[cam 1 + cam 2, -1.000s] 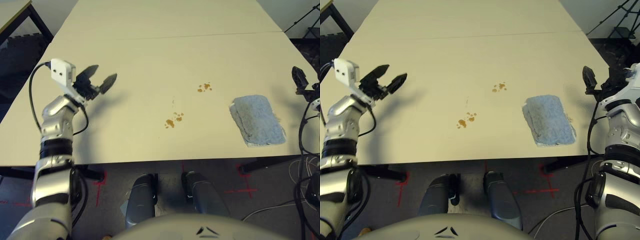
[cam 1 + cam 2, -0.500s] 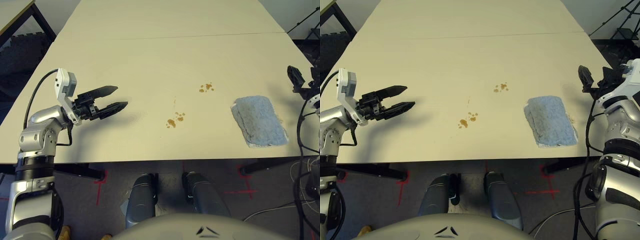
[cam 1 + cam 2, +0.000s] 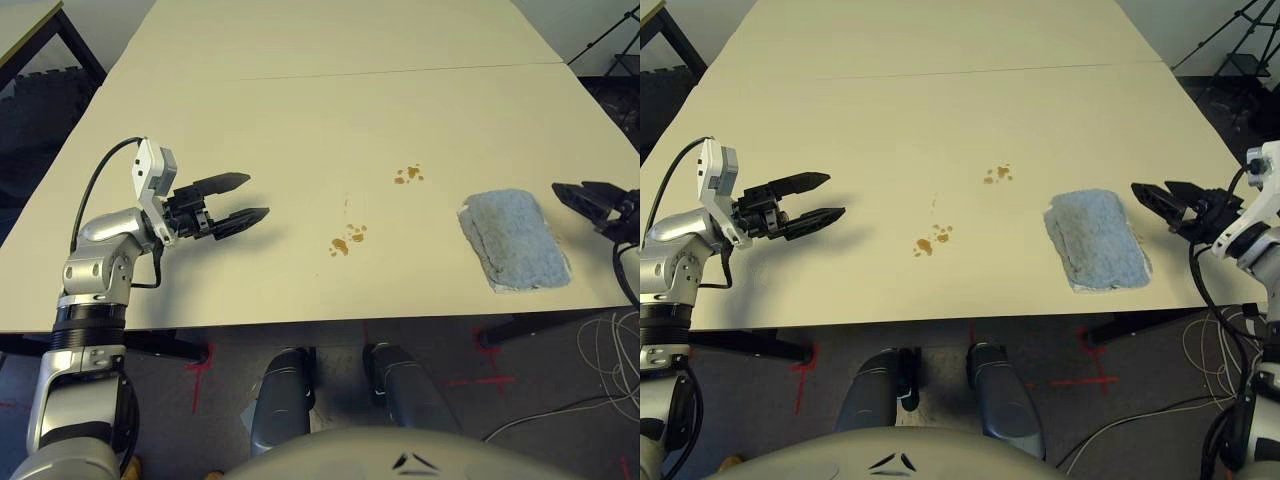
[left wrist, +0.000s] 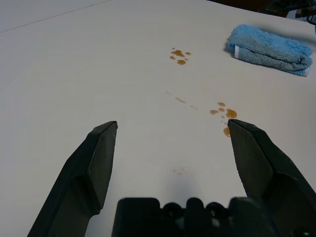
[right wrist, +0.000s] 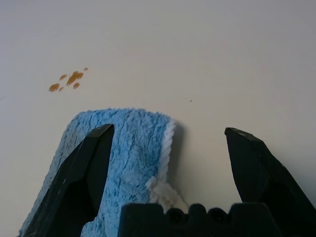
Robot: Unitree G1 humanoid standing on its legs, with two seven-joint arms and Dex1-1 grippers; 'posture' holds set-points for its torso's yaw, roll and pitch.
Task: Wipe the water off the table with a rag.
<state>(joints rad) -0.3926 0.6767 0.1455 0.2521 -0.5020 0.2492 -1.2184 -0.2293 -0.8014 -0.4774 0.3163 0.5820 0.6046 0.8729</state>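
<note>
Left gripper (image 4: 168,131) jaws spread wide over the tabletop (image 4: 98,59); water (image 4: 224,114) spots ahead, folded rag (image 4: 269,49) beyond.

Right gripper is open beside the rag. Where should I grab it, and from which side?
Take the rag at its thick whitish edge, coming in from the robot's right, where the open right gripper already faces it. It lies flat and folded, so that raised edge probably gives the best bite.

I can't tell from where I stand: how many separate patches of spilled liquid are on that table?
2. One cluster of orange-brown spots lies farther back on the table, nearer the rag. The other cluster sits closer to the front edge, toward the table's middle.
</note>
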